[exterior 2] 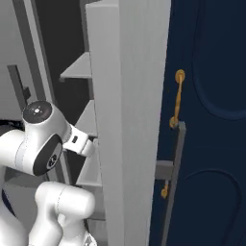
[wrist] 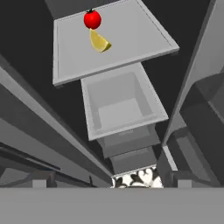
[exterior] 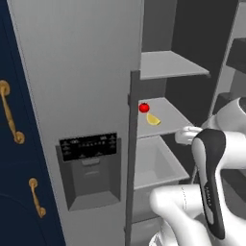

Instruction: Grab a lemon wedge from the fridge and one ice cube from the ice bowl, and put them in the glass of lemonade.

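The fridge (exterior: 72,72) stands with its right side open and its left door, the one with the dispenser recess (exterior: 91,166), closed. The yellow lemon wedge (exterior: 153,119) lies on the middle shelf (exterior: 168,115) next to a small red tomato (exterior: 144,107). In the hand view the lemon wedge (wrist: 99,41) sits near the top, just below the red tomato (wrist: 92,19). My gripper (exterior: 184,135) hovers at the shelf's front right corner, short of the wedge, open and holding nothing. The ice bowl, the ice cube and the glass of lemonade are out of view.
A grey drawer bin (wrist: 122,105) sits under the middle shelf, and another shelf (exterior: 170,65) is above it. Navy cabinets with gold handles (exterior: 9,120) flank the fridge on the left. The opened fridge door (exterior 2: 129,120) stands edge-on at my right, before navy cabinets (exterior 2: 211,96).
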